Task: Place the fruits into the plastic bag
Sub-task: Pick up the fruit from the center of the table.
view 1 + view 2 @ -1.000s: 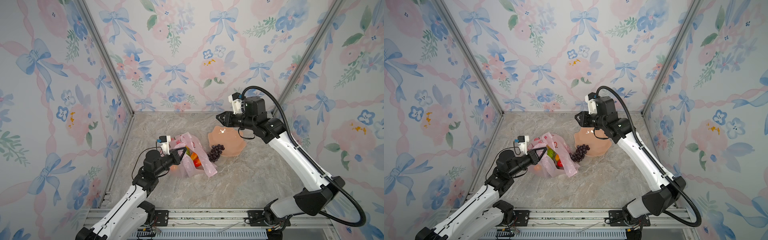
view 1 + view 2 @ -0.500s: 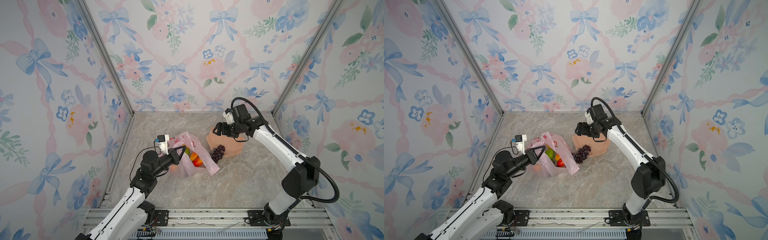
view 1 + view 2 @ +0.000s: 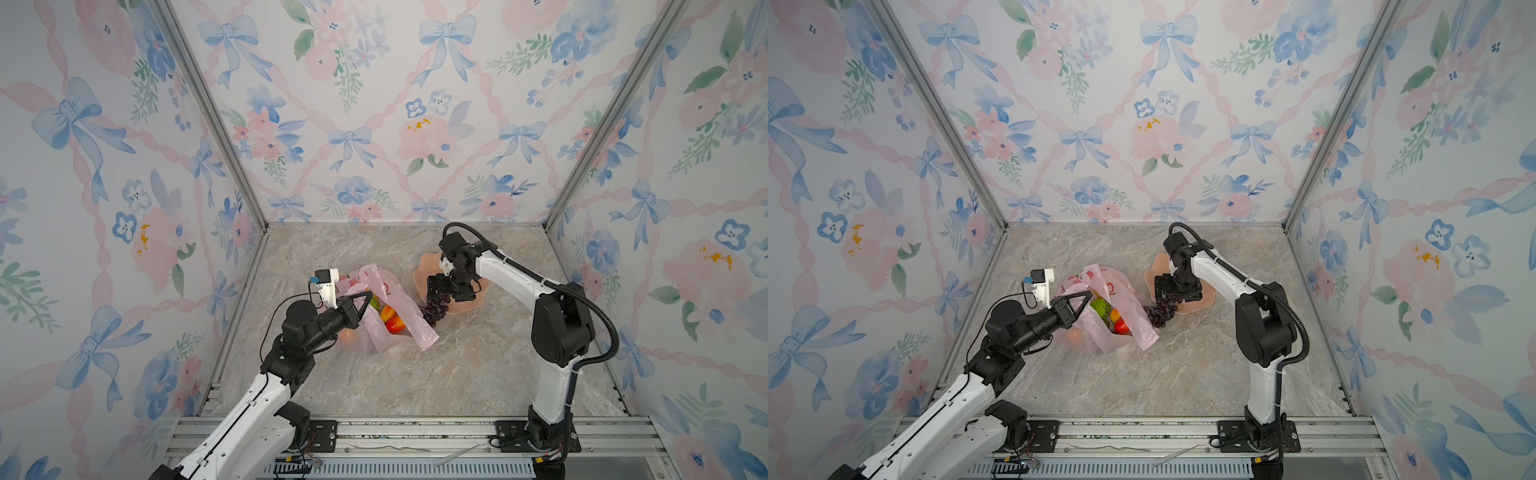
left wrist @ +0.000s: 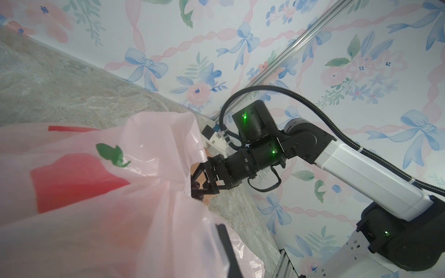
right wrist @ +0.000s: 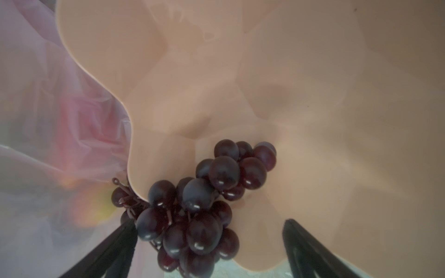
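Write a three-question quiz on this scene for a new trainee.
1. True or false: the grapes already lie inside the bag.
2. What does the left end effector grip? A the bag, B the grapes, C nothing.
3. Fill in: the right end effector, down at the grapes, is ___ (open or shut).
Key: 1 false; 2 A; 3 open.

The marble-patterned tabletop (image 3: 415, 374) carries a peach scalloped dish (image 3: 422, 270). The pink plastic bag (image 3: 409, 320) lies just beside the dish. The grape cluster (image 3: 434, 311) straddles the dish's rim on the bag side, its outer end reaching the tabletop.
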